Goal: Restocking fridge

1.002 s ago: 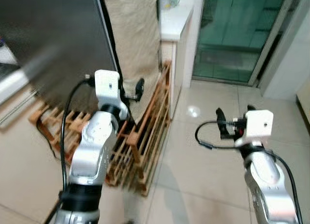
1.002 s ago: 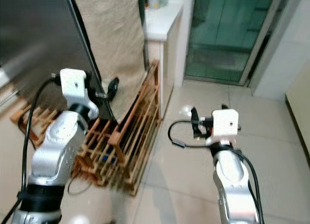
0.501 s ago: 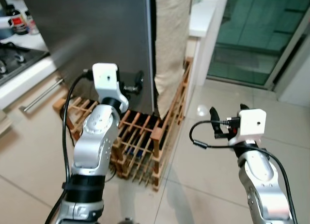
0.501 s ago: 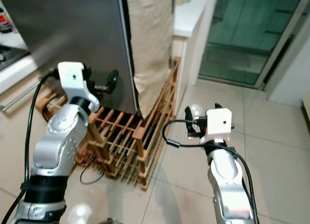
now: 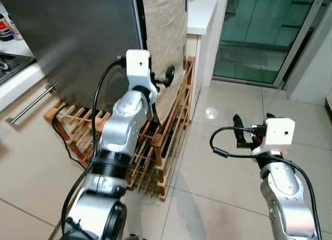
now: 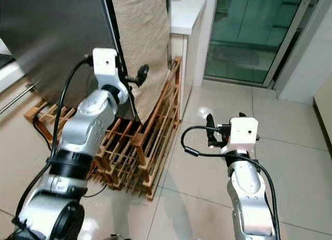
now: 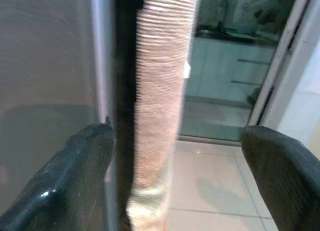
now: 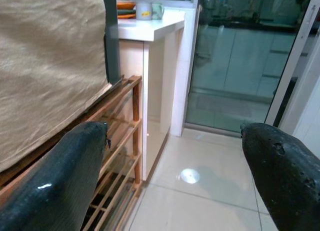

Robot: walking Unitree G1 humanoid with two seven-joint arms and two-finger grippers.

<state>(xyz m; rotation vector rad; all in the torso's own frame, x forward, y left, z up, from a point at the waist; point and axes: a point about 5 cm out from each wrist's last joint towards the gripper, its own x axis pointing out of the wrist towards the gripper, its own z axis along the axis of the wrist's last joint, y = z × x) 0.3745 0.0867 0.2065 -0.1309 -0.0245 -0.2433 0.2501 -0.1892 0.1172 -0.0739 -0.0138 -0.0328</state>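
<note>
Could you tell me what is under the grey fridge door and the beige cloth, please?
A wooden rack of slats stands on the tiled floor, under the fridge door and the cloth. A black cable runs over it. Dark gaps between the slats hide what lies inside.

Head stereo pair looking down, wrist cameras looking forward, all sharing the fridge (image 5: 78,37) edge

You are in a home kitchen: steel fridge (image 5: 72,37), stove edge (image 5: 13,66), white counter (image 5: 202,14), wooden rack (image 5: 155,141), tiled floor (image 5: 218,188), glass sliding door (image 5: 259,32).
</note>
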